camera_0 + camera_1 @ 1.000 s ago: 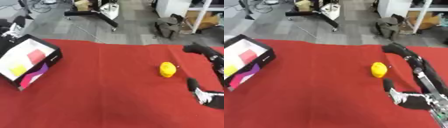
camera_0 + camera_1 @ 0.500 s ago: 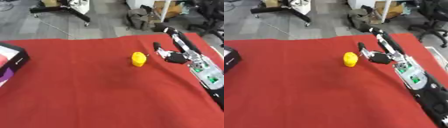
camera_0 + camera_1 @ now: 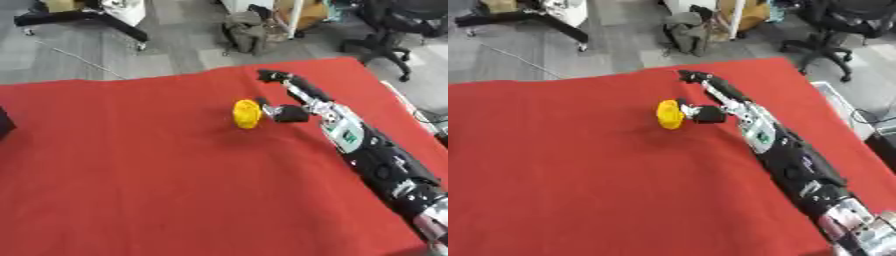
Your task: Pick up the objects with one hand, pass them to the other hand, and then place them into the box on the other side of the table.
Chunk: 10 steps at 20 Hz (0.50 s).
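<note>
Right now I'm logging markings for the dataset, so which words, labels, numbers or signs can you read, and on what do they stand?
No text can be read in either view.
Right arm: a small green patch on a pale panel of the forearm, too blurred to read.
Yellow object: no marking shows.
Red table cloth: plain, no print.

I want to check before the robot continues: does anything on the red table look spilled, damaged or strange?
Nothing stands out. The yellow object stands alone on the red table, with no spill. The right hand is beside it, fingers extended.
</note>
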Tool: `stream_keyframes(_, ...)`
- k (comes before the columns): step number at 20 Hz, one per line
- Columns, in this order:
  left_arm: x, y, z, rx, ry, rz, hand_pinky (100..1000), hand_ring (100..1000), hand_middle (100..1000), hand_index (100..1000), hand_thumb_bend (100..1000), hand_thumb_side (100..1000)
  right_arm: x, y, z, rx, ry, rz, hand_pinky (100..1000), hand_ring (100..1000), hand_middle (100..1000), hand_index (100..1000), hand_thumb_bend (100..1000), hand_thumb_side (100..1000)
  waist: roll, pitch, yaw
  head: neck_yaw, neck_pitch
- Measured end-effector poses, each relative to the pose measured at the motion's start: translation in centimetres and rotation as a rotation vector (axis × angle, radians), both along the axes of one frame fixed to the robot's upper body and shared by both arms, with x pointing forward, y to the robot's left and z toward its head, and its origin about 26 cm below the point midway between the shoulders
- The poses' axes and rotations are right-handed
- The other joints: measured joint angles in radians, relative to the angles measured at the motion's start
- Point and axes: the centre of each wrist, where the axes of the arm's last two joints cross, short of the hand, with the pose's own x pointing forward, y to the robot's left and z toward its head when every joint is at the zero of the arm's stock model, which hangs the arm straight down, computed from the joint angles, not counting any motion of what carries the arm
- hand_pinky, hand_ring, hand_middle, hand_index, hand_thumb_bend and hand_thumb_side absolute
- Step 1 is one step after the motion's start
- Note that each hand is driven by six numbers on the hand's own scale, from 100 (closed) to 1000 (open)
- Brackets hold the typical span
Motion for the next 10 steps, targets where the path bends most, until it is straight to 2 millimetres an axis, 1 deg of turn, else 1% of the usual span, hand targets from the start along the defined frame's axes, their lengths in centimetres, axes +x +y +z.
stream_keyframes(3, 0.0, -0.6, 0.0, -0.007, -0.007, -0.031, 970, 754, 746, 601, 398, 623, 0.3, 0.2, -0.5, -0.028, 0.007, -0.007, 1000, 873, 837, 961, 100, 504, -0.001, 0.006, 0.013, -0.019, -0.001)
stream_keyframes(5, -0.1, -1.0, 0.0, -0.009, -0.007, -0.046, 971, 753, 745, 599, 391, 630, 0.4, 0.4, -0.7, -0.048, 0.009, -0.014, 1000, 871, 834, 959, 100, 469, -0.002, 0.01, 0.021, -0.029, -0.002)
stream_keyframes(7, -0.1, -1.2, -0.2, -0.009, -0.005, -0.056, 973, 753, 745, 597, 382, 641, 0.5, 0.5, -1.0, -0.07, 0.013, -0.019, 1000, 861, 805, 940, 100, 398, -0.003, 0.011, 0.024, -0.036, -0.005)
stream_keyframes(8, -0.1, -1.3, -0.2, -0.007, -0.004, -0.06, 973, 752, 744, 596, 378, 645, 0.6, 0.6, -1.1, -0.081, 0.014, -0.02, 1000, 854, 778, 928, 100, 347, -0.004, 0.012, 0.024, -0.039, -0.006)
stream_keyframes(9, -0.2, -1.5, -0.3, -0.007, -0.003, -0.063, 975, 751, 743, 595, 371, 653, 0.6, 0.6, -1.2, -0.092, 0.014, -0.024, 999, 845, 758, 917, 100, 252, -0.004, 0.013, 0.026, -0.041, -0.009)
stream_keyframes(10, -0.2, -1.6, -0.4, -0.007, 0.0, -0.068, 975, 751, 743, 593, 369, 656, 0.6, 0.7, -1.2, -0.102, 0.01, -0.025, 987, 833, 718, 891, 100, 153, -0.004, 0.013, 0.028, -0.043, -0.009)
